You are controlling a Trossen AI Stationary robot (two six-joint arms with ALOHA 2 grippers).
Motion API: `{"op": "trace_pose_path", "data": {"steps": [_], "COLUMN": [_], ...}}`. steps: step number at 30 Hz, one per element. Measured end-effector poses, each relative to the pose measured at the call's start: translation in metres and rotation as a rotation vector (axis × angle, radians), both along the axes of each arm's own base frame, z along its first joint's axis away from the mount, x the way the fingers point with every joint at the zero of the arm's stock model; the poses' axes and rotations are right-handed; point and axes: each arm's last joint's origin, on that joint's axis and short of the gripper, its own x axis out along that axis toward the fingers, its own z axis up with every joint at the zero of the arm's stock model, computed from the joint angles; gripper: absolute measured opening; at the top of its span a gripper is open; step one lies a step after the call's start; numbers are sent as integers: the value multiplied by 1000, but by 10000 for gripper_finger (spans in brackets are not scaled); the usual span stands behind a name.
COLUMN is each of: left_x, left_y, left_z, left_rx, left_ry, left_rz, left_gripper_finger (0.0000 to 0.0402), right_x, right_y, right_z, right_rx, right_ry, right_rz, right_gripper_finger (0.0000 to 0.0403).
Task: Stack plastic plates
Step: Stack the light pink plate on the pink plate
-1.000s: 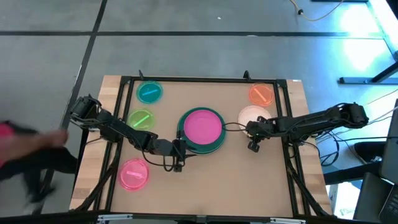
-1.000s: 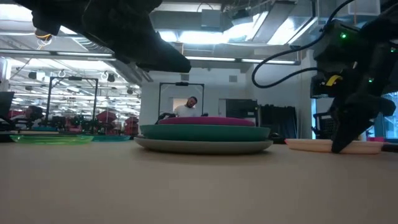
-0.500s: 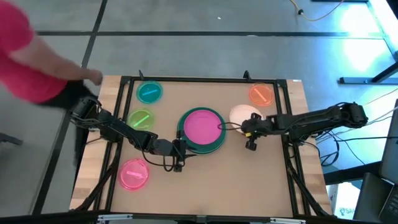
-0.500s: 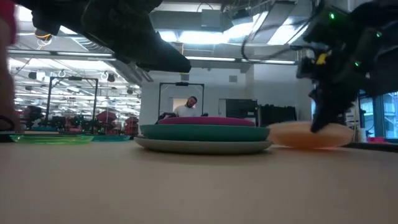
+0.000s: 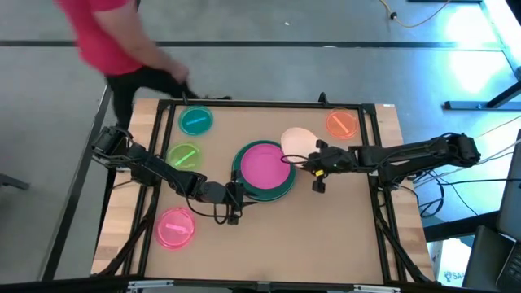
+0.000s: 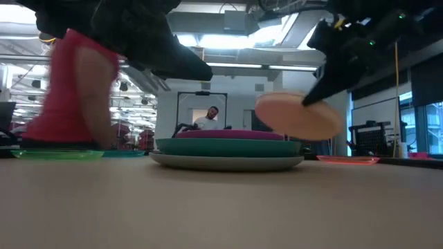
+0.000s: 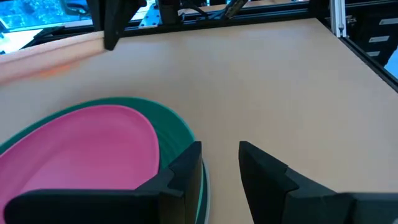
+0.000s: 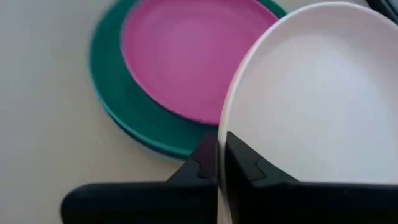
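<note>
A magenta plate (image 5: 263, 165) lies on a teal-green plate (image 5: 242, 182), which rests on a grey plate (image 6: 225, 162) at the table's middle. No dark slate plate shows. My right gripper (image 5: 309, 158) is shut on the cream plate (image 5: 296, 141), which hangs tilted in the air over the stack's right edge (image 6: 297, 117). My left gripper (image 7: 221, 163) is open, well above the table by the stack's near-left rim (image 5: 234, 205). The small teal (image 5: 195, 121), green (image 5: 184, 155), pink (image 5: 175, 228) and orange (image 5: 342, 123) plates lie flat on the table. My right gripper pinches the cream plate's rim (image 8: 219, 140) between its two fingers, one on the upper face and one on the underside. The fingers come from the table's right, slanting downward. The plate is lifted clear and tilted, its free side reaching toward the stack (image 6: 273, 109).
A person in a red top (image 5: 110, 37) moves at the table's far-left corner, close to the left arm's base. A black frame rail (image 5: 269, 103) runs round the tabletop. Bare table lies near and to the right of the stack (image 5: 326, 236).
My right gripper has risen and moved toward the table's left, carrying the cream plate off the table to the stack's right edge; the plate now sits tilted in the air. The person in red has walked from the left side to the far-left corner.
</note>
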Motion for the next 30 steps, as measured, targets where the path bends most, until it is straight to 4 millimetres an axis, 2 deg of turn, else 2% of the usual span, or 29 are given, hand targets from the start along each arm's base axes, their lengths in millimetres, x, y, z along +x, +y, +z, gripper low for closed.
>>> {"op": "trace_pose_path", "data": {"steps": [6, 17, 26, 30], "left_x": [0, 0, 2, 2], "left_y": [0, 0, 6, 6], "left_z": [0, 0, 1, 1], "left_rx": [0, 3, 8, 10], "left_ry": [0, 1, -17, -18], "left_rz": [0, -4, 43, 49], "left_gripper_finger": [100, 100, 103, 120], "right_x": [21, 60, 71, 74], "right_y": [4, 7, 7, 8], "right_z": [0, -20, -37, -44], "right_rx": [42, 43, 48, 84], "right_ry": [-132, -309, -310, -298], "right_rz": [107, 207, 204, 215], "right_gripper_finger": [1, 2, 4, 33]}}
